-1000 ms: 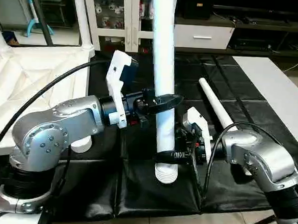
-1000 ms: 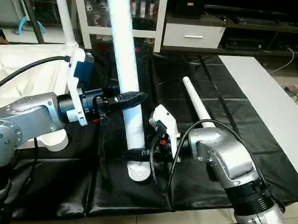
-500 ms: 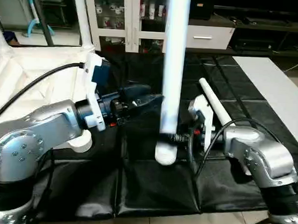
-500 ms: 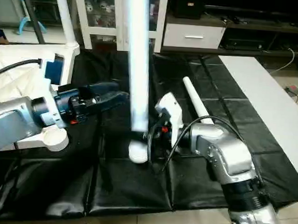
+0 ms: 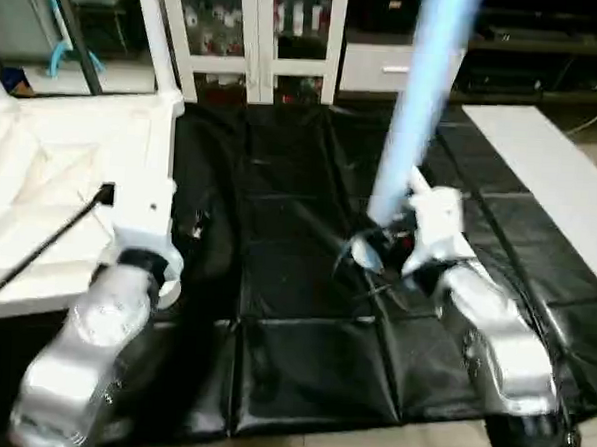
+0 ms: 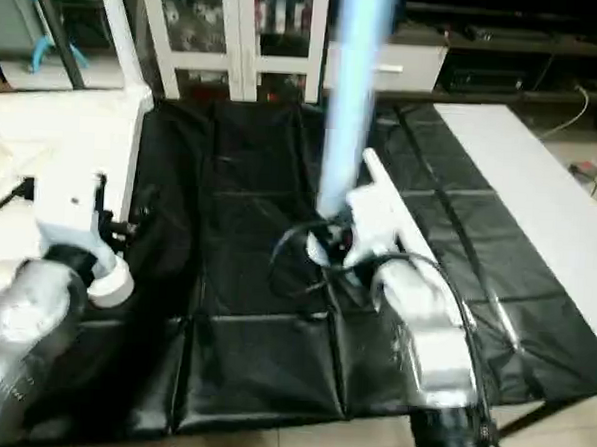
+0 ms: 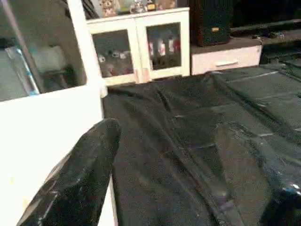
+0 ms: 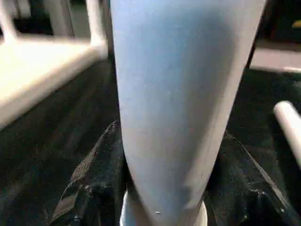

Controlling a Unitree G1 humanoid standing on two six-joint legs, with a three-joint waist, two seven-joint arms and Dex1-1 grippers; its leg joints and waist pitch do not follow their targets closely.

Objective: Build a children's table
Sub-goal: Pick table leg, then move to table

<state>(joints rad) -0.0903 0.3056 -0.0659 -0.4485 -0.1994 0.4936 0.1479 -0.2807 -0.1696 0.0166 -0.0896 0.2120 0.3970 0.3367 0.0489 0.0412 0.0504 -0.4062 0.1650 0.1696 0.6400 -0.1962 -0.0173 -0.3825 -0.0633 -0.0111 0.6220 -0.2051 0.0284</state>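
Since a second ago, the left gripper (image 7: 188, 179) has let go of the upright table leg (image 5: 417, 110) and pulled back toward the tabletop (image 5: 50, 190), while the right gripper (image 8: 162, 188) has carried the leg away from the near mat edge toward the middle of the black mat (image 5: 285, 283). The right gripper's two black fingers (image 8: 94, 179) are clamped on either side of the leg's thick lower end, with the leg rising steeply between them and leaning slightly toward the robot's right. The left gripper's fingers (image 7: 80, 174) stand wide apart with nothing between them, beside the white edge of the tabletop. The tabletop lies upside down at the robot's left, partly on the mat, with a fitted leg (image 5: 153, 31) standing up from its far corner socket. Another loose leg (image 6: 380, 193) lies flat on the mat just behind the right gripper. A white glass-door cabinet (image 5: 258, 31) stands beyond the mat.
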